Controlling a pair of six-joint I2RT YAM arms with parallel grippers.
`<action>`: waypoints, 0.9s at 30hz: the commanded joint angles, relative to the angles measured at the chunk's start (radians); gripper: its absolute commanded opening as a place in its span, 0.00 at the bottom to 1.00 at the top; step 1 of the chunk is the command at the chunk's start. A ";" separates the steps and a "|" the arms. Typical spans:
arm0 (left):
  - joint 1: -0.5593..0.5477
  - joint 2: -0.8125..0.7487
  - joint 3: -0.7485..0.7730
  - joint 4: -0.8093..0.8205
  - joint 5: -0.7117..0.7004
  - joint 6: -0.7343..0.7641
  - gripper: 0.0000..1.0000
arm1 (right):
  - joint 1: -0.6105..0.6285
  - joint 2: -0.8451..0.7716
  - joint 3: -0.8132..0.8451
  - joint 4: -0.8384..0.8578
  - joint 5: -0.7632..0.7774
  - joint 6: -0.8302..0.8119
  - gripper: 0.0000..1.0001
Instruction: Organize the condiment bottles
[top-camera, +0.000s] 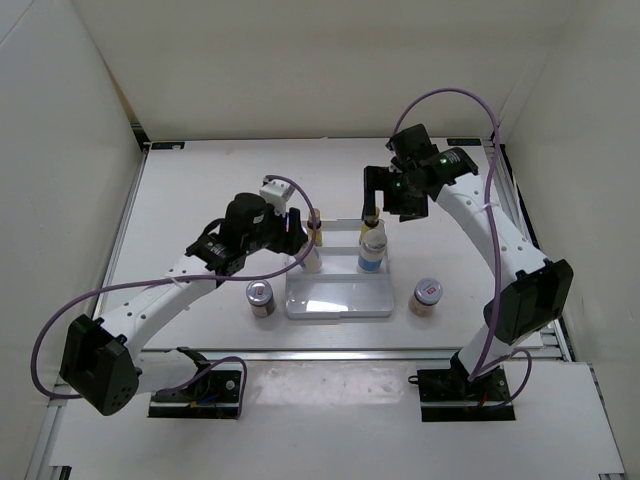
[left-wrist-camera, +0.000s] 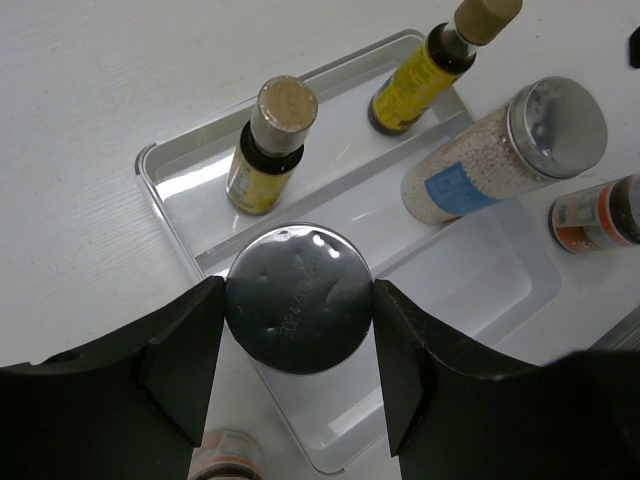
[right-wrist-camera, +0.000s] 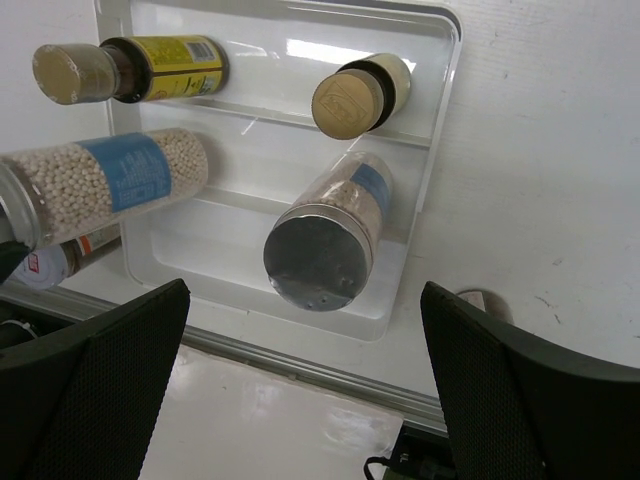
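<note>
Condiment bottles, six in all: two slim yellow ones with brown caps, two taller blue-labelled ones with silver caps, and two short jars with silver lids and reddish labels. There is one white stepped tray (top-camera: 338, 305) and there are two arms.

The first yellow bottle (left-wrist-camera: 268, 150) and the second yellow bottle (left-wrist-camera: 432, 62) stand upright on the tray's back step, one toward each end. The free blue bottle (left-wrist-camera: 500, 150) stands on the middle step toward the right. The held blue bottle (right-wrist-camera: 330, 235) is upright at the left of that same step. In the left wrist view the left tool (left-wrist-camera: 297, 292) is clamped on its silver cap from above, one finger against each side. The right tool (right-wrist-camera: 305, 290) hangs over the back of the tray with its fingers wide apart and nothing between them.

Both jars are outside the tray on the bench (top-camera: 200, 190). The left jar (top-camera: 260, 297) is just beside the tray's left end and the right jar (top-camera: 427, 297) just beside its right end. Both are upright, long axis vertical, lid up.

Once the held bottle is let go, I judge the jars come next. The left jar lies just toward the arm bases from the left tool, so the left arm is nearer it. The right jar lies nearer the right arm, toward its base from that tool. Each calls for a reach from above.
</note>
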 joint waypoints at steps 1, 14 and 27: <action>-0.003 -0.017 -0.019 0.071 -0.015 0.015 0.12 | -0.007 -0.063 -0.013 -0.001 0.010 -0.015 1.00; -0.032 -0.026 0.034 0.027 0.019 0.115 0.93 | -0.016 -0.120 -0.067 -0.021 0.097 0.029 1.00; -0.041 -0.059 0.183 -0.088 -0.337 0.153 1.00 | -0.016 -0.282 -0.221 -0.148 0.168 0.184 1.00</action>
